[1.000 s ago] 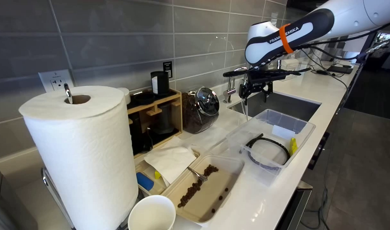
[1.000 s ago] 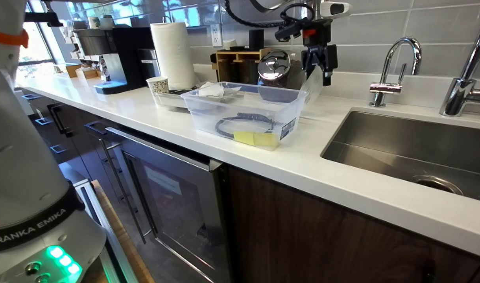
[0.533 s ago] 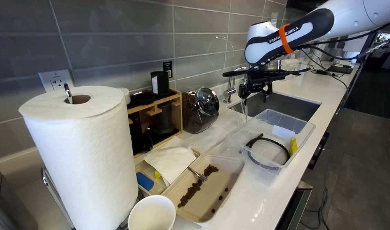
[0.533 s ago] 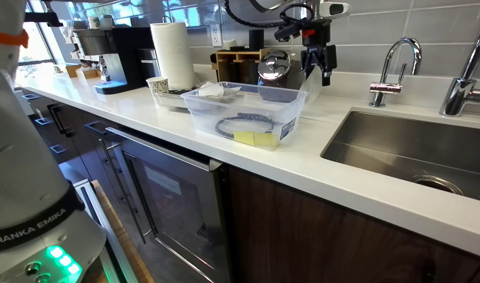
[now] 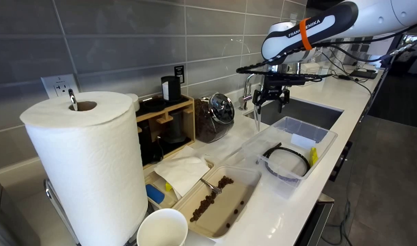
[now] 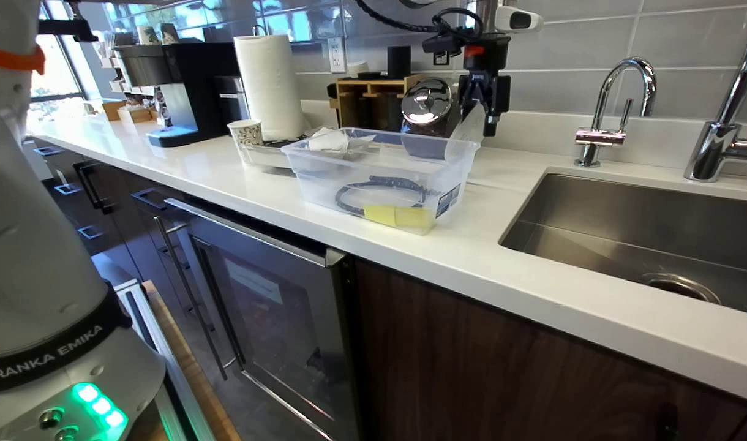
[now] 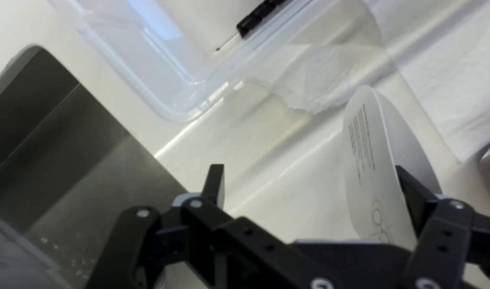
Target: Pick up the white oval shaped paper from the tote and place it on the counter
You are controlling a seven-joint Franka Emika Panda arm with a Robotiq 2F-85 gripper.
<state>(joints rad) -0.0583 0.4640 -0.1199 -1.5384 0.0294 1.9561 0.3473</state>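
We've got the sink at nine o'clock in the wrist view, white worktop just beside it, the tote up at eleven. Here's the hand, pointing straight down in both exterior views, fingers spread wide apart! And just past three o'clock, our white oval paper, outside the tote, tilted, right by that side's finger; whether they touch, we can't tell.
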